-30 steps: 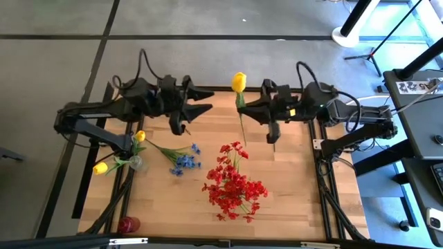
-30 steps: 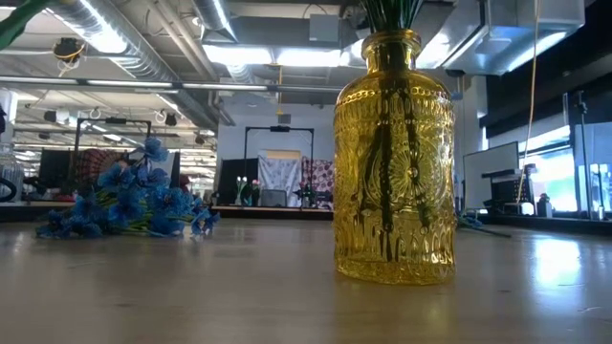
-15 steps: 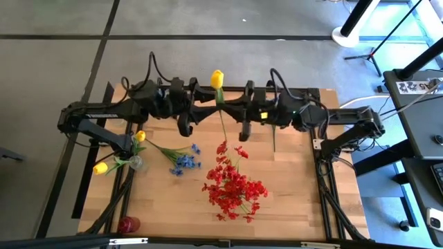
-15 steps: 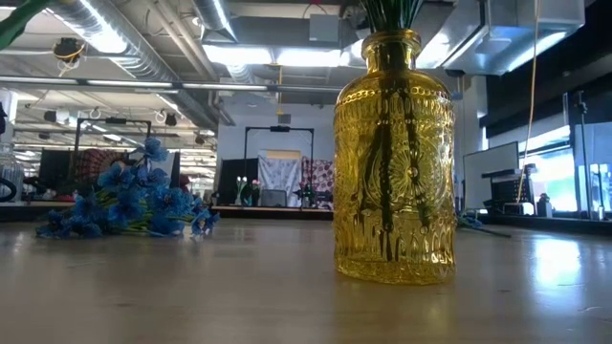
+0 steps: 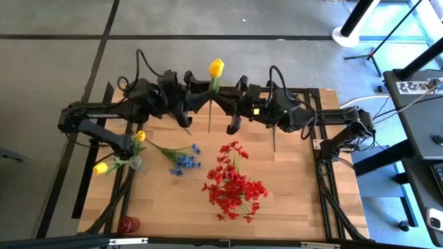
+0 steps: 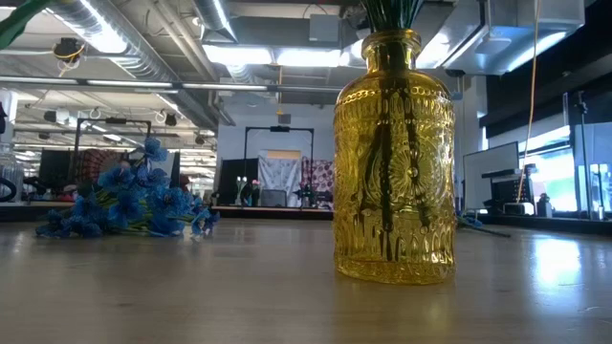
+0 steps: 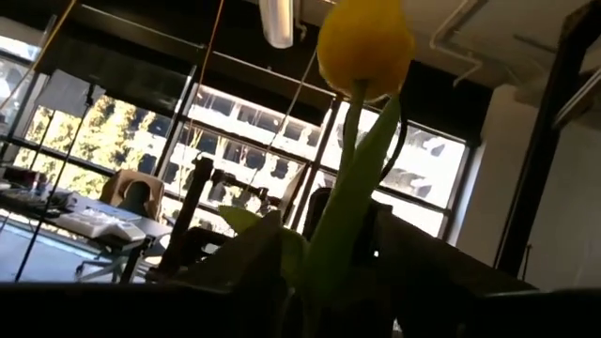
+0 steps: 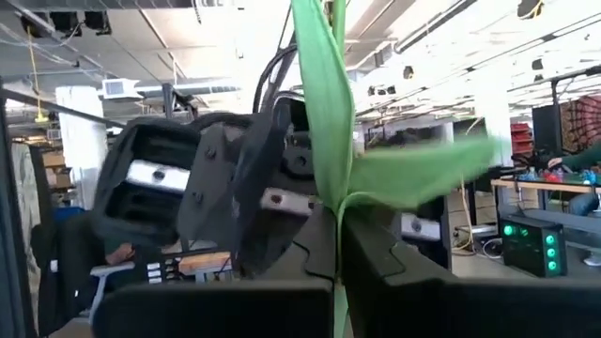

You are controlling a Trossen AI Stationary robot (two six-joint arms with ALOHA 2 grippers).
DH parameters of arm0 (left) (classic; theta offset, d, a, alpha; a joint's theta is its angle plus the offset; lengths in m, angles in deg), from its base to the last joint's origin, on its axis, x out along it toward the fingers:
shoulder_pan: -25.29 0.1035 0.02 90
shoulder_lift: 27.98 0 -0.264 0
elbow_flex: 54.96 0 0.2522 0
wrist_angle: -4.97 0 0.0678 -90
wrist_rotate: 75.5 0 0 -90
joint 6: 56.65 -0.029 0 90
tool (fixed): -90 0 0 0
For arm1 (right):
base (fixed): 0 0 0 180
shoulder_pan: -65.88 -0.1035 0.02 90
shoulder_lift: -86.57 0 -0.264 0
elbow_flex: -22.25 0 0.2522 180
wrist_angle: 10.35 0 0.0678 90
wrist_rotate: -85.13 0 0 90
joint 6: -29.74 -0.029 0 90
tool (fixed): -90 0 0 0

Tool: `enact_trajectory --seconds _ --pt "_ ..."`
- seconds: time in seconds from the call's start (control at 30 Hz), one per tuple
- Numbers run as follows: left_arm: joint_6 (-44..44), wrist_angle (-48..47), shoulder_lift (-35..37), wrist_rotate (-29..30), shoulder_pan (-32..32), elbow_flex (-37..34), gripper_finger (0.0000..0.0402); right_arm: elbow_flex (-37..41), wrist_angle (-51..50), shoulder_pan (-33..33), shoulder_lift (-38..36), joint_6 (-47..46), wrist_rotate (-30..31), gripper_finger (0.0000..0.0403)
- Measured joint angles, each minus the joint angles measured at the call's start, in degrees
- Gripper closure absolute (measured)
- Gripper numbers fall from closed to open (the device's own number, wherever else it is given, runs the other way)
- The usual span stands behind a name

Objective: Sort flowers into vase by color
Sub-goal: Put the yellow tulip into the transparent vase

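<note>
A yellow tulip [image 5: 216, 67] on a long green stem stands upright in the air over the table's far edge. My right gripper [image 5: 221, 100] is shut on the stem. My left gripper [image 5: 203, 98] faces it from the left, open. Its fingers stand on either side of the stem [image 7: 349, 188], and I cannot tell whether they touch it. Red flowers [image 5: 234, 183] and blue flowers [image 5: 185, 161] lie on the table. A vase [image 5: 136, 163] holds two yellow tulips. In the low view it is a yellow glass vase [image 6: 392, 158] with the blue flowers [image 6: 124, 205] beside it. My right gripper pinches the tulip's stem [image 8: 336, 230] between its two fingers, just below where a leaf branches off. The fingers come about level from the table's right and lie across the stem. The tulip stands upright and clear of the table, with the bloom on top and the lower stem [image 5: 210, 121] hanging below the fingers.
A red vase [image 5: 128, 224] stands at the near left corner. The loose flowers take up the middle of the wooden table [image 5: 297, 200]. Bare wood shows on the right and along the near edge.
My right gripper has carried the yellow tulip toward the table's left edge and slightly down, up to my left gripper, tipping upward as it went. The tulip has stayed upright and clear of the table.
</note>
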Motion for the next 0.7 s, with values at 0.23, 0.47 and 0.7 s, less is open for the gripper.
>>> enact_trajectory --seconds 0.23,0.47,0.7 --pt "1.54 -0.24 0.05 1.36 0.10 -0.04 0.0356 0.00 0.07 -0.02 0.08 0.02 0.91 0.0393" --pt "1.00 -1.65 0.48 -0.22 0.15 -0.04 0.0395 0.02 -0.43 -0.10 0.08 0.36 0.31 0.0329" --pt "-9.32 -29.51 6.84 -2.51 0.21 6.90 0.0397 0.02 -9.48 -0.15 -3.65 -3.41 -3.32 0.0217"
